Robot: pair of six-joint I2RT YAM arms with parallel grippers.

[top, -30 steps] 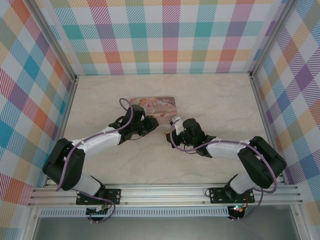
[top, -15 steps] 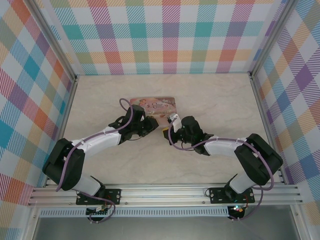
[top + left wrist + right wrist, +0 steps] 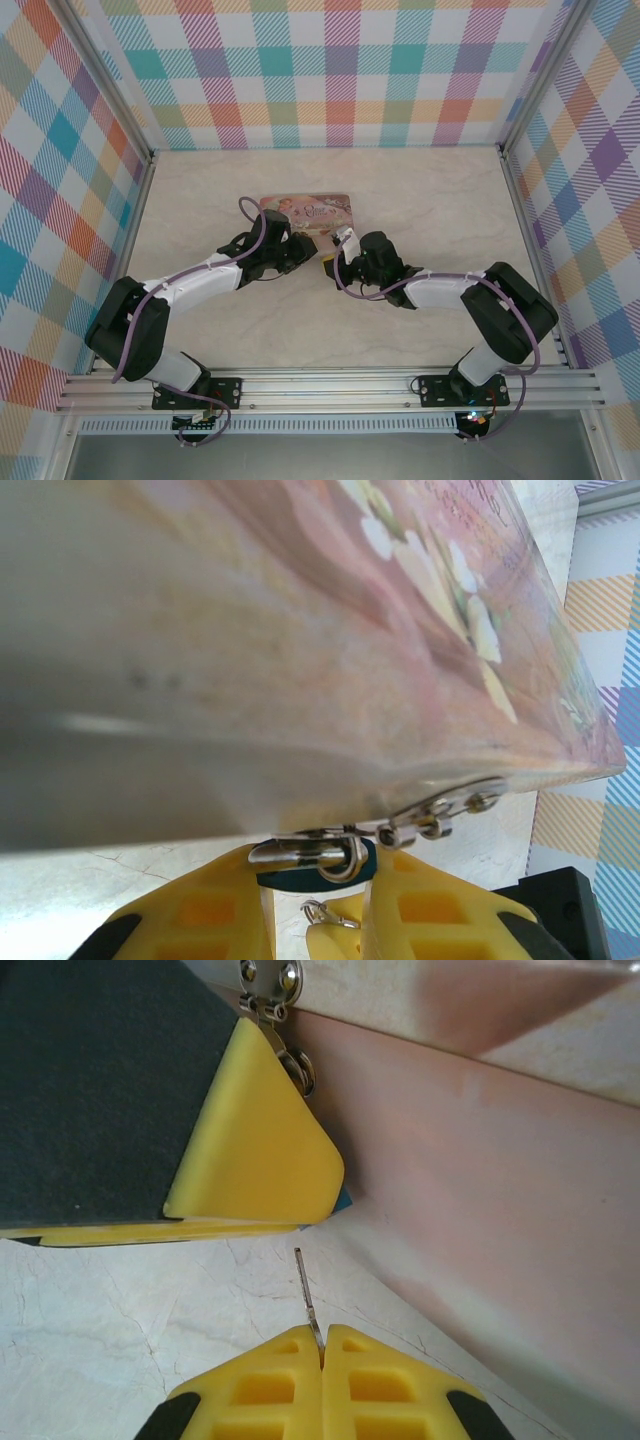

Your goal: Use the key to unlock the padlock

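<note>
The small teal-blue padlock (image 3: 298, 878) is mostly hidden behind a silver latch (image 3: 305, 852) and between the yellow fingers (image 3: 415, 905) of the left gripper (image 3: 318, 880). The pink illustrated tin (image 3: 250, 660) is blurred and cut off at the edges. The held end of the thin dark metal key (image 3: 305, 1295) is hidden inside the right gripper (image 3: 322, 1345).

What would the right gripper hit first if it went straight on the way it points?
Probably a yellow finger of the left gripper, just ahead of the key pinched in the right gripper; a teal corner of the padlock peeks out beside it. Depth is unclear.
</note>
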